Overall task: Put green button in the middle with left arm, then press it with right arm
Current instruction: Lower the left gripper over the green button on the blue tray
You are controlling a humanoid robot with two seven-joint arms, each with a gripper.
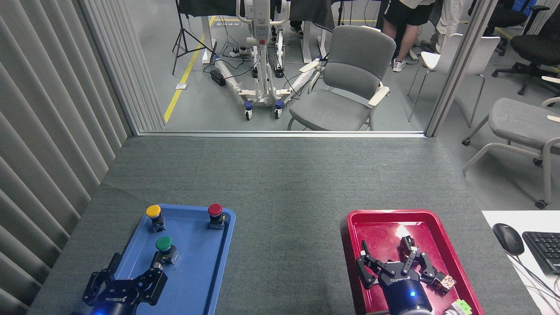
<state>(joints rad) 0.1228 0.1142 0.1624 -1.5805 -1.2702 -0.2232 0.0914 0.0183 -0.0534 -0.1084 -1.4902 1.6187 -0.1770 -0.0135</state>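
While your left pincer (pixel 131 273) hangs low over the near end of the blue plastic tray (pixel 221 262), its black fingers are spread, released, holding nothing. Just ahead of the right fingertip stands the green button (pixel 165 249): a small push-button with a round green mushroom cap on a square black and silver base, upright, resting on the tray floor. The pincer is not yet lined up for the fingers to close around that base; judged as the reach before the grasp, so the task is barely begun.

Farther ahead and slightly right of the pincer's middle is the yellow-capped button (pixel 154 217); farther ahead and to its right, the red-capped button (pixel 215 215). Both are well apart from the green one, so you have room to close without knocking them.

To the right of the tray lies bare grey felt tabletop (pixel 284 197), the likely middle spot. Beyond that, your right pincer (pixel 391 264) sits above the red plastic tray (pixel 363 218), fingers splayed and empty, presumably parked clear until the press.
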